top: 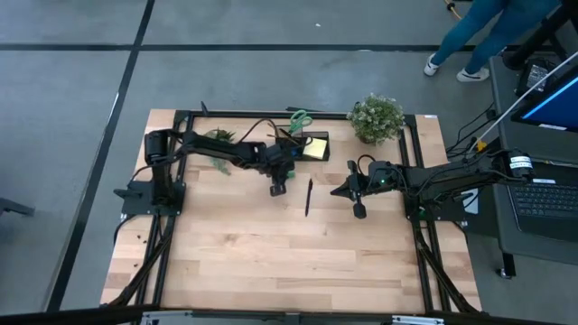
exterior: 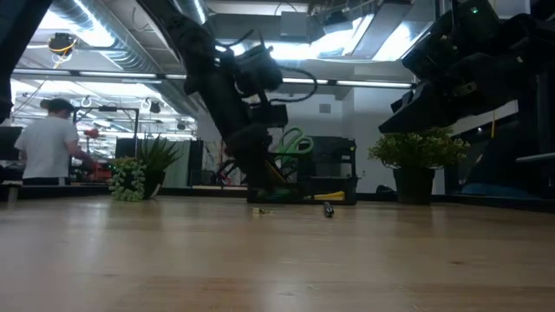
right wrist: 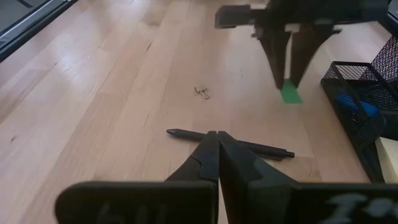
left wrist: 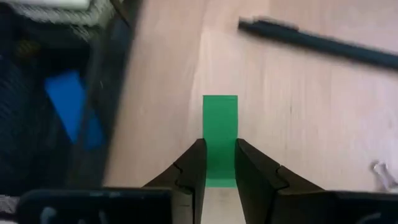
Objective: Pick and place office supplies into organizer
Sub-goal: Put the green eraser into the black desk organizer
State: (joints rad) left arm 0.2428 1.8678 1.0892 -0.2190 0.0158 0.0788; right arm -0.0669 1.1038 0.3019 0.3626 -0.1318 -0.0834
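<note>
A small green eraser [left wrist: 220, 118] sits between the fingers of my left gripper [left wrist: 220, 144], which is shut on it just in front of the black mesh organizer [top: 312, 144]. A blue eraser [left wrist: 68, 106] and a yellow sticky-note pad [top: 315, 146] lie in the organizer, and green-handled scissors [top: 300, 117] stick out of its taller section. A black pen [top: 308, 196] lies flat on the wood to the right of my left gripper [top: 278, 187]. My right gripper [right wrist: 217, 143] is shut with nothing in it, hovering to the right of the pen. My left gripper pinches the green eraser by its two long sides, at the end nearest the wrist [left wrist: 220, 158]. The fingers [right wrist: 278, 59] come steeply from above and lie along the eraser. The eraser's free end [right wrist: 290, 94] hangs below the fingertips, close over the table; whether it touches the wood I cannot tell.
A small binder clip [right wrist: 202, 92] lies on the wood near the pen. Potted plants stand at the far right [top: 377, 117] and far left [top: 217, 140] of the table. A person [exterior: 48, 147] stands in the room beyond. The near half of the table [top: 289, 262] is bare wood.
</note>
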